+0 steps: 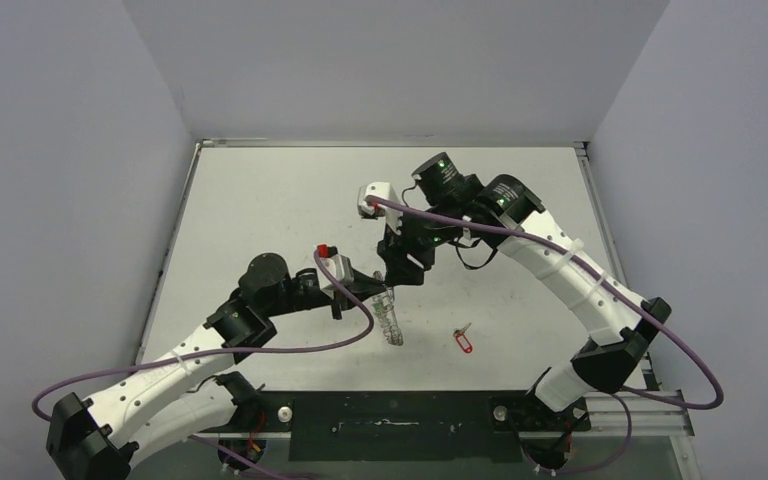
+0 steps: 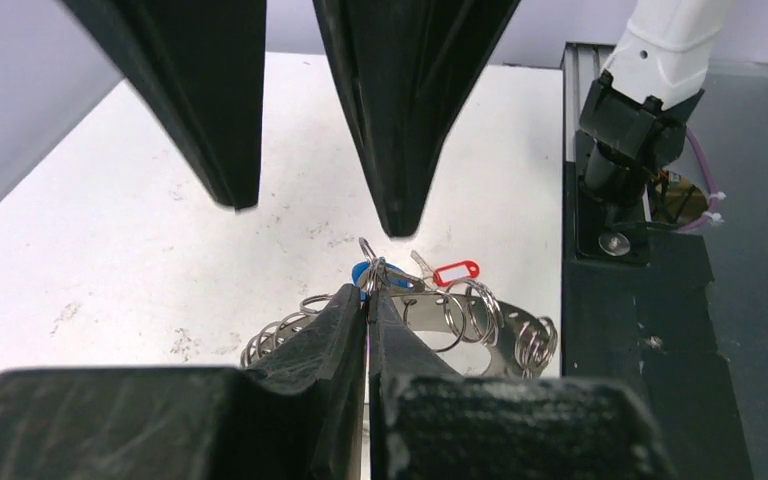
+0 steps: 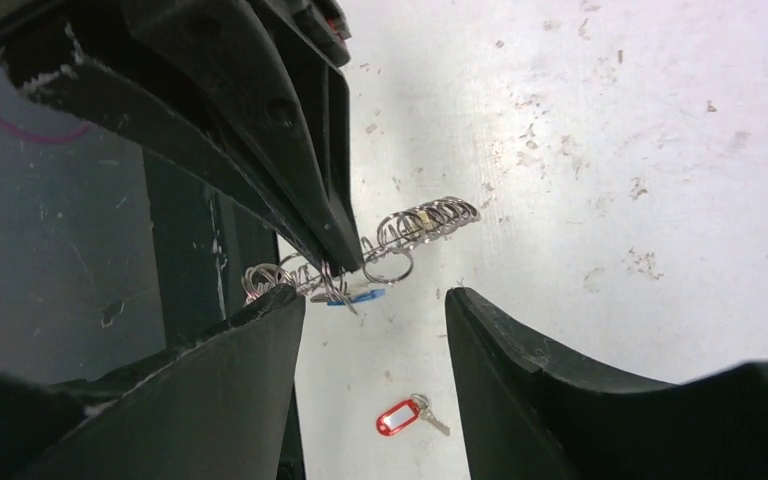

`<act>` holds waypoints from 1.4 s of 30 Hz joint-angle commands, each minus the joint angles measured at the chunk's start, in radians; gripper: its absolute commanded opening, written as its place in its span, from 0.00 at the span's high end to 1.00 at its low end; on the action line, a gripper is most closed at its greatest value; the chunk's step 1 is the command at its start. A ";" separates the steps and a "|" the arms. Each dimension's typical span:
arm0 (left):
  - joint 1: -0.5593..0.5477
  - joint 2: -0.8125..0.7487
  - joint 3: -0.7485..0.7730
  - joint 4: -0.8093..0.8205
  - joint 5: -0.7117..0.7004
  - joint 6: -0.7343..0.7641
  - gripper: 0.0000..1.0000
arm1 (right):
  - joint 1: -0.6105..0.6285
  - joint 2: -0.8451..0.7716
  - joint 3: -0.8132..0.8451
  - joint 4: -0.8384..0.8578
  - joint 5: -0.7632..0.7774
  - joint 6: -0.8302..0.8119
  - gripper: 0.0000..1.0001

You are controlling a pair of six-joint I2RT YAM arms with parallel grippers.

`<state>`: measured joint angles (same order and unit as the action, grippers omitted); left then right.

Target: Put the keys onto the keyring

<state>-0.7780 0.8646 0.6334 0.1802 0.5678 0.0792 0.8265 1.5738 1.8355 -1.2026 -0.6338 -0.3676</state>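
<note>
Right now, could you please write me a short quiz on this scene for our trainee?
1. True or false: the small silver metal key with the red plastic tag lies on the white table, touching neither arm.
2. What do the left fingers grip? A the flat grey metal keyring edged with wire loops; B the red-tagged key; C nothing.
3. Fill in: the right fingers stand ___ (open or shut).
Key: 1 true; 2 A; 3 open.
</note>
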 commanded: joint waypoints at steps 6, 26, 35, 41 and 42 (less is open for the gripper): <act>-0.003 -0.085 -0.081 0.371 -0.058 -0.073 1.00 | -0.107 -0.200 -0.214 0.311 -0.255 0.034 0.48; -0.003 -0.083 -0.080 0.401 -0.025 -0.107 1.00 | -0.114 -0.240 -0.305 0.354 -0.341 -0.057 0.82; -0.003 -0.088 -0.080 0.394 -0.026 -0.104 1.00 | -0.136 -0.249 -0.315 0.336 -0.334 -0.051 0.97; -0.004 -0.088 -0.075 0.392 -0.029 -0.101 1.00 | -0.146 -0.254 -0.339 0.320 -0.327 -0.056 1.00; -0.003 -0.088 -0.074 0.392 -0.031 -0.099 1.00 | -0.145 -0.256 -0.349 0.319 -0.325 -0.056 1.00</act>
<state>-0.7780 0.7948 0.5331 0.4835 0.5316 -0.0181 0.6895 1.3552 1.5070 -0.8940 -0.9520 -0.4072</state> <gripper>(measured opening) 0.013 0.038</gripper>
